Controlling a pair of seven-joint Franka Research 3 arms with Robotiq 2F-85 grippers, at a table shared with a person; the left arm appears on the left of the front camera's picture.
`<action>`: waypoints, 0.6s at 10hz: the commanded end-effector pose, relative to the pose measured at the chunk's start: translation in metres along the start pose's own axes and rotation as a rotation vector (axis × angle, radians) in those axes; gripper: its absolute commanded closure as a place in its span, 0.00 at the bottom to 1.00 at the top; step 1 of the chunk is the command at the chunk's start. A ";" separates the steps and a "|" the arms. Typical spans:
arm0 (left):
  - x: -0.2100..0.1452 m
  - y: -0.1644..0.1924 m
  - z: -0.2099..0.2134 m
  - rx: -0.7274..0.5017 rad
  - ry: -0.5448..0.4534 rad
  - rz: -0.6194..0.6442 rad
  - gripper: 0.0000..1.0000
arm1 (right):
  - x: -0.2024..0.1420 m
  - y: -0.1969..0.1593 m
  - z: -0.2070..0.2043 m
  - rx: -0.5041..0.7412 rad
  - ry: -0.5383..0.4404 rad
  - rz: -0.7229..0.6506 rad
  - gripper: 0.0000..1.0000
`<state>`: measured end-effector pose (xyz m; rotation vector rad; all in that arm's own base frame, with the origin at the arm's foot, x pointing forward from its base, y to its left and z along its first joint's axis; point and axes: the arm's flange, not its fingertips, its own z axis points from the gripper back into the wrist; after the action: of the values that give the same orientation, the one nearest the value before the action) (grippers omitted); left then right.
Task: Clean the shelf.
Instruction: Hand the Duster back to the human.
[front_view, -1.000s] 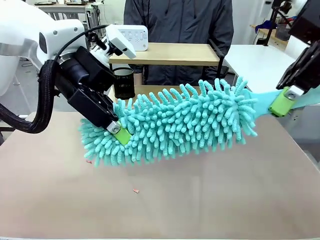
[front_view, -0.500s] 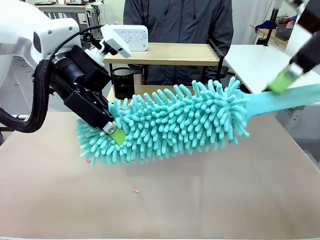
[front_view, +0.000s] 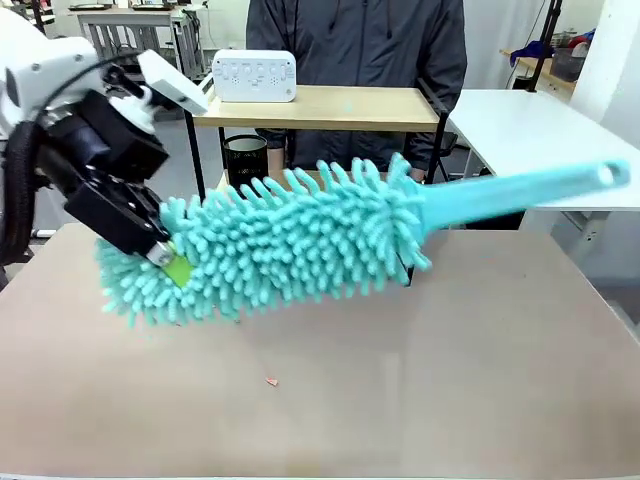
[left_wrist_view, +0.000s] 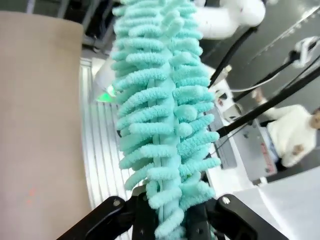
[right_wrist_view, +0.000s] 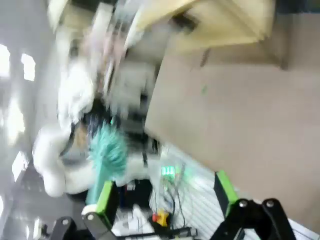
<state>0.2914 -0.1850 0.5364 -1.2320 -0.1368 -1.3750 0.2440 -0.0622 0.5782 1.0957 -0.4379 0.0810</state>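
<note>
Your left claw (front_view: 170, 262) is clenched on the head end of the teal microfibre duster (front_view: 290, 240), green pads buried in the fluff; in the left wrist view the duster (left_wrist_view: 160, 115) runs straight away from the pinching jaws. The shelf (front_view: 330, 105) stands behind the duster, on the far side of the worktop (front_view: 400, 400), in front of the person. Its top board carries a white keyed device (front_view: 255, 75) at the left end, and a black mesh cup (front_view: 245, 160) sits beneath that board.

The duster's long axis lies across the front of the shelf, roughly parallel to the boards, rising slightly from your clenched claw up to the bare handle (front_view: 520, 190), which pokes out past the shelf's right edge with nothing holding it. So the fluffy head hangs below and in front of the top board, not on it.

Your right claw (right_wrist_view: 165, 192) stands released, jaws wide with nothing between them. The left arm is the one nearer the shelf and the only one carrying the tool; judging by this, you need to lift and push away from yourself to lay the fluff on the board
</note>
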 end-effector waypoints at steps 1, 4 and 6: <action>-0.023 -0.013 0.029 0.029 -0.145 -0.027 1.00 | -0.044 -0.046 -0.021 -0.162 -0.612 -0.381 0.00; -0.070 -0.076 0.126 0.342 -0.648 -0.101 1.00 | -0.021 -0.041 0.003 -0.054 -0.125 -0.102 0.00; -0.115 -0.102 0.178 0.623 -1.006 0.130 1.00 | -0.021 -0.041 0.003 -0.054 -0.125 -0.102 0.00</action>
<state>0.2801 0.0389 0.5950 -1.3333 -0.8176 -0.8069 0.2368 -0.0757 0.5332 1.0472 -0.4929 -0.1038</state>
